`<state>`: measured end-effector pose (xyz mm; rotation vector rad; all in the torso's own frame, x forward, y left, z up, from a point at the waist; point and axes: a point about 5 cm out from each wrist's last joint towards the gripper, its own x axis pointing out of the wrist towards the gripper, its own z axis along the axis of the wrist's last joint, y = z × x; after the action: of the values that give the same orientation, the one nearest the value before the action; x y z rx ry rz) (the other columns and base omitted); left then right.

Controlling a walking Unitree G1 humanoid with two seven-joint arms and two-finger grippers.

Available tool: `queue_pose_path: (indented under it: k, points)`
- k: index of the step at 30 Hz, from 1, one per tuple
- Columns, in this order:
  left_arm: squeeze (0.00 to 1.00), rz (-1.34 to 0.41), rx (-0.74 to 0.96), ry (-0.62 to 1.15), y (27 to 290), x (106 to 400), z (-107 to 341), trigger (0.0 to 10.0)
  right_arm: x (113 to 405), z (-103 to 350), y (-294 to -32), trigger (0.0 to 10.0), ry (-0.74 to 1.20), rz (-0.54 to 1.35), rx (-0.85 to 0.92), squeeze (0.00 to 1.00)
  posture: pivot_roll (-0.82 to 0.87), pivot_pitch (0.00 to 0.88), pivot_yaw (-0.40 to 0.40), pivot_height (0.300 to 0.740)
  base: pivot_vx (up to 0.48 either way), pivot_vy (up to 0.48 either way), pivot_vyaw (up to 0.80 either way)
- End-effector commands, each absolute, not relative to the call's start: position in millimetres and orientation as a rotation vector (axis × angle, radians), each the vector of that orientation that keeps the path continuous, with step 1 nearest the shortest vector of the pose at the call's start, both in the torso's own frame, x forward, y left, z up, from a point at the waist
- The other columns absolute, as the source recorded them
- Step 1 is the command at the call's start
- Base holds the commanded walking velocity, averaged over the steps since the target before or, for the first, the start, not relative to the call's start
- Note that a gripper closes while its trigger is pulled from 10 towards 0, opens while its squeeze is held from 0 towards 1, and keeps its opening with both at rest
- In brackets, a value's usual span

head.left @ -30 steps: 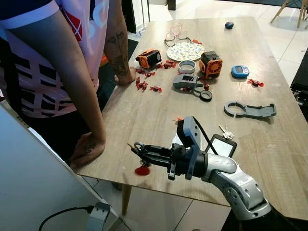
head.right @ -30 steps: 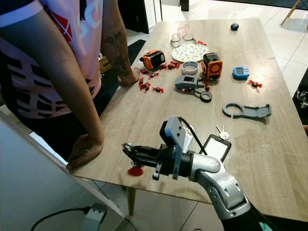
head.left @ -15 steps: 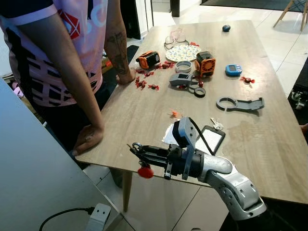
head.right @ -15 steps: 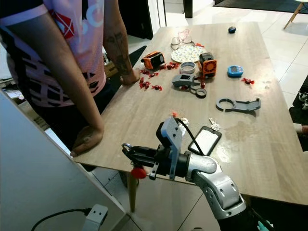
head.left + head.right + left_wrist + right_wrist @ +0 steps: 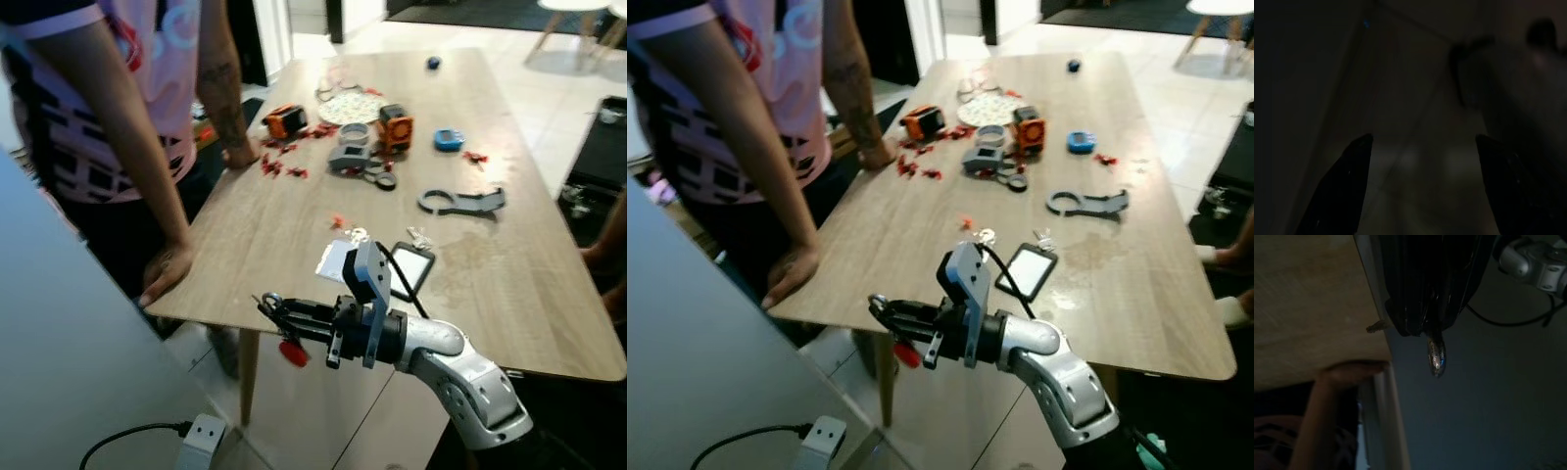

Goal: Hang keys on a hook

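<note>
The right gripper (image 5: 1427,320) sits at about twelve o'clock, its two black fingers (image 5: 1410,293) pressed together into one dark mass. A metal key ring (image 5: 1436,355) sticks out from between the fingertips, glinting with a small blue reflection. From nine to eleven o'clock lies the wooden table (image 5: 1308,303), its pale edge running down toward six o'clock. A person's hand (image 5: 1352,373) rests against that edge at about eight o'clock, with the forearm (image 5: 1312,431) leading off toward seven o'clock. At one o'clock a silver joint of the robot (image 5: 1535,264) shows, with a thin black cable (image 5: 1508,322) looping beneath it. The rest, from two to six o'clock, is a dim grey-blue surface.
</note>
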<state>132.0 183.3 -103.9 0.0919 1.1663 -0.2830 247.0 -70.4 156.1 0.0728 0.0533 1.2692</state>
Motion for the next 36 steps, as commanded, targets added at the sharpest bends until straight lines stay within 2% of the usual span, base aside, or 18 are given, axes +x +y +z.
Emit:
queue_pose_path:
  k: [1,36]
  points:
    - [0.0,-0.281,0.12,1.165,188.3,134.2,-102.7,10.0,246.5,157.9,-69.2,10.0,0.035,1.274,0.077,0.0,-0.19,0.065,0.141,0.74,-0.274,0.0,0.0]
    - [0.0,-0.284,0.122,1.171,187.9,131.0,-103.8,10.0,245.8,157.9,-65.5,10.0,0.032,1.263,0.09,0.0,-0.19,0.075,0.145,0.74,-0.281,0.0,0.0]
